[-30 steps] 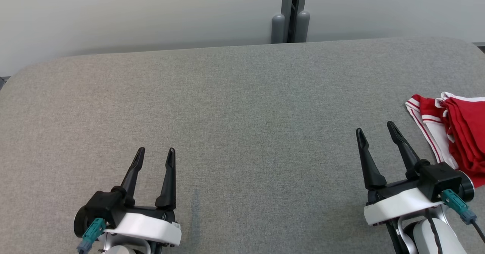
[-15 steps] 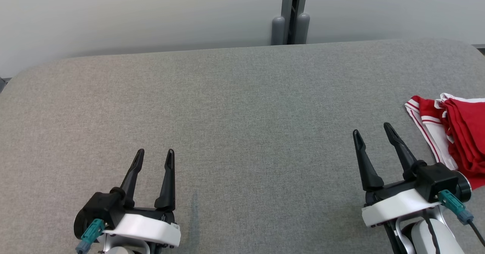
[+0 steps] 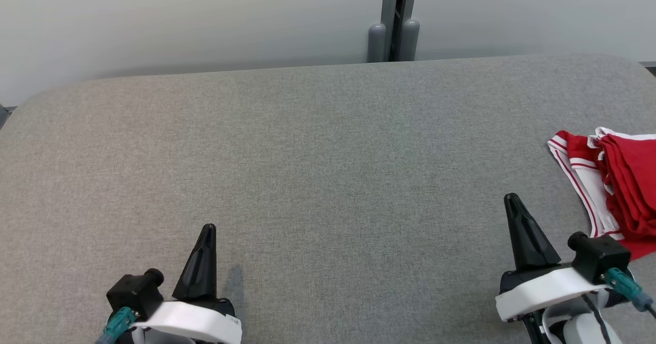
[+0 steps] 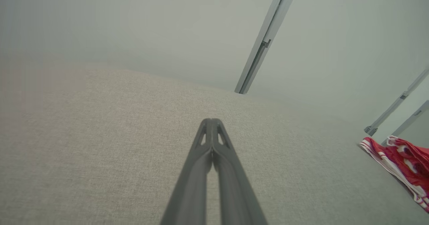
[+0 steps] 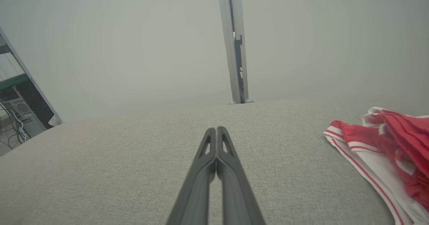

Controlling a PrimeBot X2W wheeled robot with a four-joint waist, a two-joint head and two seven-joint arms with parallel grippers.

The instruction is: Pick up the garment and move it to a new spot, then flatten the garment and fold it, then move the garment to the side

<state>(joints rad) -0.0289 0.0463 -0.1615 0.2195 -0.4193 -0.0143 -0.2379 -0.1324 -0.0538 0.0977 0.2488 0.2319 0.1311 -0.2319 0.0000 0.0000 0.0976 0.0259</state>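
Both grippers are seen clenched. The left gripper (image 3: 207, 229) is held at the lower left of the head view, its two dark fingers pressed together into a single point, and the right gripper (image 3: 513, 200) is held the same way at the lower right. In each wrist view the arm's own fingers are shown meeting tip against tip, poised over bare cloth.

The garment (image 3: 617, 177), red with white striped trim, is found bunched at the right edge of the grey fabric-covered table (image 3: 328, 144), where it is partly cut off by the edge of the head view. It is placed near the right gripper, on that gripper's right side, and is not touched by the fingers. It is well apart from the left gripper.

Behind the table's far edge a pale wall (image 3: 179, 21) is seen, divided by a grey upright post (image 3: 393, 21).
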